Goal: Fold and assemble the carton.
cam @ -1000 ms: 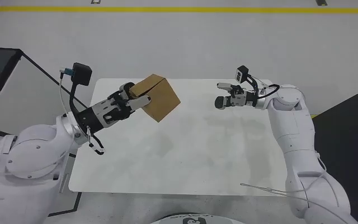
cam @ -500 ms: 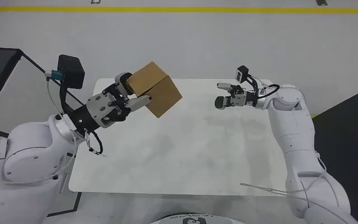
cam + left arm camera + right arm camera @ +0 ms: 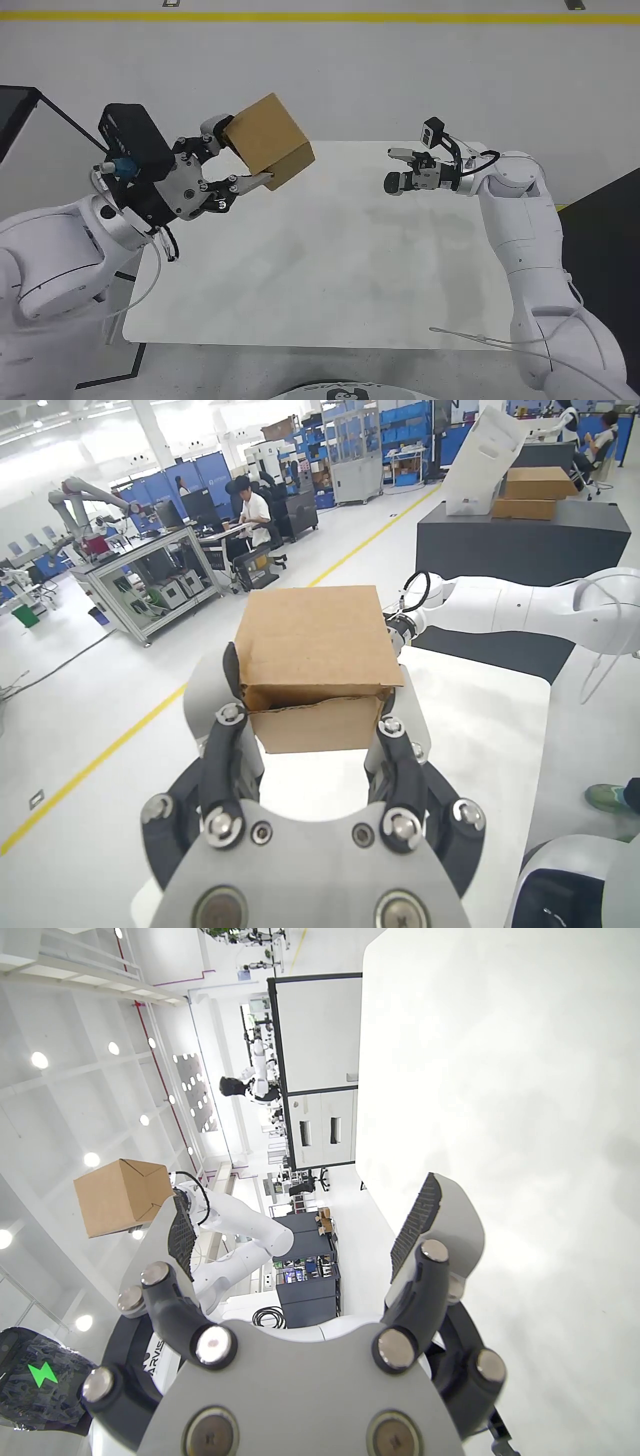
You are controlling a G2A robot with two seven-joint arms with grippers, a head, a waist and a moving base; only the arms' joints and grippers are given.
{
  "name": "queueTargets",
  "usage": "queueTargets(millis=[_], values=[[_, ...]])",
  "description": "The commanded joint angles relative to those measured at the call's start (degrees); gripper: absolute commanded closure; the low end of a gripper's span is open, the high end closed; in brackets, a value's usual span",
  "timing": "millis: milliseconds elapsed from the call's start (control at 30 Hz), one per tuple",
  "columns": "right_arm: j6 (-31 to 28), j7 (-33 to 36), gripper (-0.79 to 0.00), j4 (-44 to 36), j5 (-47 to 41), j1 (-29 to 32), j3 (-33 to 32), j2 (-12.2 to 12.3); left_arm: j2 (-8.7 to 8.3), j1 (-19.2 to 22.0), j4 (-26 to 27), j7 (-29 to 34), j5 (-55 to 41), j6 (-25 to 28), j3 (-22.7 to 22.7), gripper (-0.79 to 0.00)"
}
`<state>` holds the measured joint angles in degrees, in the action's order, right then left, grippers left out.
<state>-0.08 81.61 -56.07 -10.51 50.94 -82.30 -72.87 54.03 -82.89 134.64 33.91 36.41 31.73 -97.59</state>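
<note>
- The left gripper [image 3: 240,153] is clamped on the brown carton [image 3: 268,140], holding it in the air over the table's [image 3: 330,260] far left corner (one flap seam gapes slightly).
- The right gripper [image 3: 392,168] hovers over the table's far right side with its fingers spread apart.

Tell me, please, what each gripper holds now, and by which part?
The left gripper holds the carton by two opposite side walls, near its flap end. The right gripper is open and holds nothing.
</note>
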Motion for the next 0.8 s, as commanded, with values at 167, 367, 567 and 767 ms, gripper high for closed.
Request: queueTargets(millis=[167,367,567,767], values=[[0.0,0.0,-0.785,0.0,-0.01,0.0,0.0,0.0,-0.15,2.61,0.0,-4.41,7.73,6.4,-0.41,0.0],[0.0,0.0,-0.785,0.0,-0.01,0.0,0.0,0.0,-0.32,6.09,0.0,-15.84,28.0,16.7,0.72,0.0],[0.0,0.0,-0.785,0.0,-0.01,0.0,0.0,0.0,-0.49,7.91,0.0,-31.12,49.84,18.05,2.97,0.0],[0.0,0.0,-0.785,0.0,-0.01,0.0,0.0,0.0,-0.79,6.62,0.0,-41.08,62.64,14.63,4.51,0.0]])
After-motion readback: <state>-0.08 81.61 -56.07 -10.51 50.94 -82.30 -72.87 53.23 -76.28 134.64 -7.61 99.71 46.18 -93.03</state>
